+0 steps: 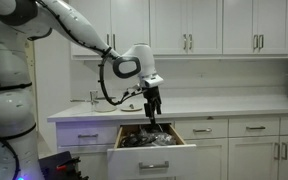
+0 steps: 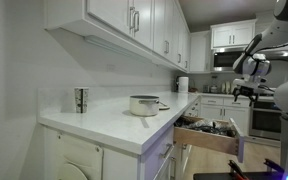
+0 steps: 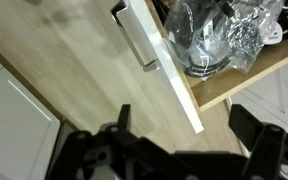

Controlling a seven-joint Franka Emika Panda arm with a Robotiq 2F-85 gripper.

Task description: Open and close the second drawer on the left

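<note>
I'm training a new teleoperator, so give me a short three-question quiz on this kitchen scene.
1. True or false: the second drawer is shut.
2. The gripper is: A) shut on a cloth; B) open, clear of the drawer's handle; C) shut on a spoon.
3. Which vessel stands on the counter nearest the patterned cup?
Key: 1 false, it is pulled out; 2 B; 3 the pot.
</note>
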